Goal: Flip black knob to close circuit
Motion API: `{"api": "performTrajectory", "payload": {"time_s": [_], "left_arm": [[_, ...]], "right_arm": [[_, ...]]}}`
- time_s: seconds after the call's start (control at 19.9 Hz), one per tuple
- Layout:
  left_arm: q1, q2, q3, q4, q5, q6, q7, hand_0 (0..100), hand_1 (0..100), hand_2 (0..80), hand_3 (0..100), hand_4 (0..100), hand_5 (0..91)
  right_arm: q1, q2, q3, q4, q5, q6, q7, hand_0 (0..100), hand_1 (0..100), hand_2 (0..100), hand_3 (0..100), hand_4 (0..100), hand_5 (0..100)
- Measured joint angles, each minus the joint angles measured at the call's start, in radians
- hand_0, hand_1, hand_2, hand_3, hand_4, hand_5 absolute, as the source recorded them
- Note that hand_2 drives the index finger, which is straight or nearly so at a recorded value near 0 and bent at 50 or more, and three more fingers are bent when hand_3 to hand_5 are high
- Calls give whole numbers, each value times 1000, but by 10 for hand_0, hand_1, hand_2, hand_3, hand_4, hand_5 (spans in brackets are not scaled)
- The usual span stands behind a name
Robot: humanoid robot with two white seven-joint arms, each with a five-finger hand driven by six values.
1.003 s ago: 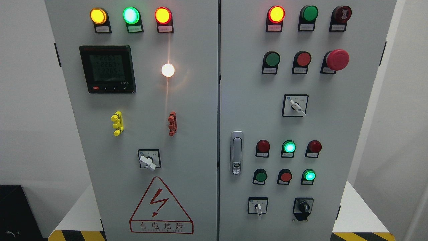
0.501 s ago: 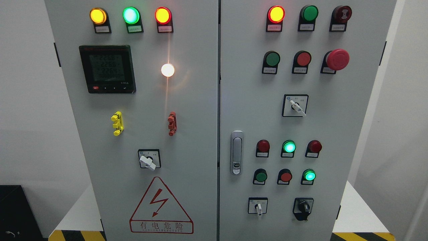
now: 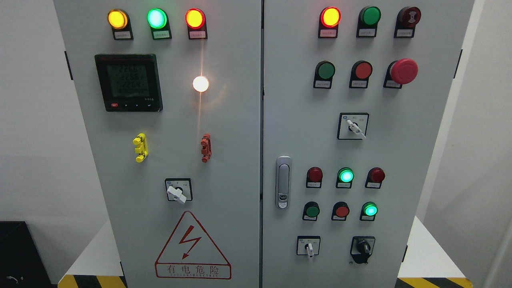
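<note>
A grey electrical cabinet (image 3: pixel 240 132) with two doors fills the head view. The black knob (image 3: pixel 363 247) is a rotary switch on a black plate at the lower right of the right door. Its handle stands roughly upright. A white-handled switch (image 3: pixel 309 248) sits just to its left. Neither of my hands nor arms shows in the picture.
The right door carries lit and unlit round lamps, push buttons, a red mushroom stop button (image 3: pixel 404 71), a white selector (image 3: pixel 353 126) and a silver door handle (image 3: pixel 283 182). The left door has a meter display (image 3: pixel 129 82), another white selector (image 3: pixel 177 192) and a red warning triangle (image 3: pixel 193 247).
Only the digits on the meter display flicker. Nothing else has moved.
</note>
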Motion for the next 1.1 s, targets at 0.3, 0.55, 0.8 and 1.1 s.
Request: {"api": "performTrajectory", "payload": {"time_s": [0.3,0.55,0.8,1.1], "left_arm": [[0,0,0,0,0,0,0,120,556,0,0,0,0],[0,0,0,0,0,0,0,120,556,0,0,0,0],[0,0,0,0,0,0,0,120,556,0,0,0,0],[0,0,0,0,0,0,0,120,556,0,0,0,0]], "right_arm": [[-43,1,-24,-18,20,-1,26,0,0,910,1000,934,941],[-69,1,-40,-33,29,-2,55,0,0,909,1000,935,940],[-98,1,-56,-43,38,-5,72,0,0,908,1000,936,941],[-125,1,-68,-48,49,-5,93,0,0,909,1000,936,941]]}}
